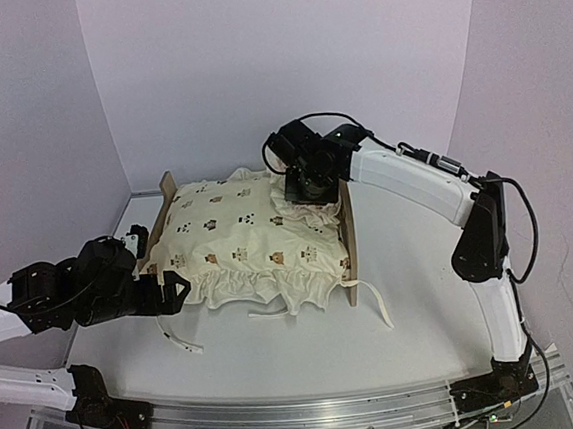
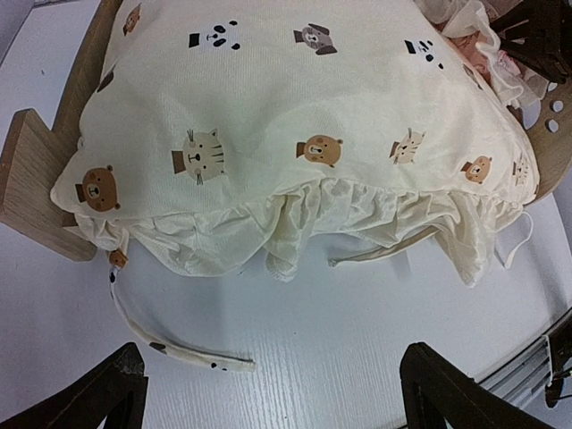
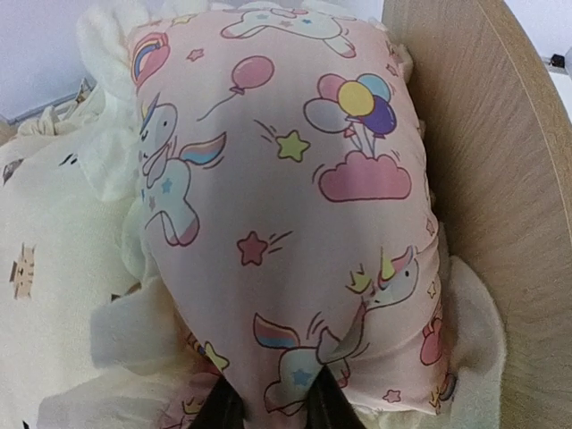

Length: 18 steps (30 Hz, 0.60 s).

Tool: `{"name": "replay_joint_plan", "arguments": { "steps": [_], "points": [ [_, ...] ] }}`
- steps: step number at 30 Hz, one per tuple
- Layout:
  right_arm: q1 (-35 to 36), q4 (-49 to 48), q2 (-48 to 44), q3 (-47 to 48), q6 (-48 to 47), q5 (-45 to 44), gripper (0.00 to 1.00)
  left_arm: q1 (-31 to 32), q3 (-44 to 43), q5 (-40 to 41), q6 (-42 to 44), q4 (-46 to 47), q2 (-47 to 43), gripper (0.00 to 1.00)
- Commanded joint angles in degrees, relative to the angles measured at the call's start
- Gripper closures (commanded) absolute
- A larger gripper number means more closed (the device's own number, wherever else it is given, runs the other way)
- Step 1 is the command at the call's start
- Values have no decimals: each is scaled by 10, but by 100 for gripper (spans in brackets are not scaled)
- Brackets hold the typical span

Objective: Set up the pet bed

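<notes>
The pet bed [image 1: 347,241] is a light-wood frame in the middle of the table, its headboard [image 3: 483,134] on the right. A cream animal-print cushion [image 1: 234,241] covers it, so the mattress base is hidden. A pink unicorn pillow [image 3: 286,197] lies against the headboard. My right gripper [image 3: 273,407] is down on the pillow's near end, and its dark fingers are pinched on a fold of the fabric. My left gripper [image 2: 273,402] hovers open over the bare table beside the footboard [image 2: 31,179], holding nothing.
Loose cushion ties trail on the table: one [image 2: 170,344] just ahead of my left fingers, another [image 1: 379,302] off the headboard corner. The cushion's ruffle [image 2: 340,210] overhangs the bed's near side. An aluminium rail [image 1: 304,414] runs along the near edge.
</notes>
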<state>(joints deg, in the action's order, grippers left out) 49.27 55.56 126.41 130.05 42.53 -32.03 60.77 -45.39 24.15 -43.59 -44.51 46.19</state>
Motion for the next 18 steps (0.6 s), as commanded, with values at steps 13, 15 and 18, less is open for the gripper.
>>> {"name": "replay_joint_plan", "arguments": {
  "steps": [13,15,18],
  "points": [
    [61,-38,-86,-34,24,-131,100,1,-12,11,-7,-7,-5,1],
    [66,-37,-88,-41,32,-139,100,1,-12,9,-8,-9,-6,1],
    [69,-36,-97,-68,58,-158,100,1,-12,8,-10,-11,-9,1]
  ]
}}
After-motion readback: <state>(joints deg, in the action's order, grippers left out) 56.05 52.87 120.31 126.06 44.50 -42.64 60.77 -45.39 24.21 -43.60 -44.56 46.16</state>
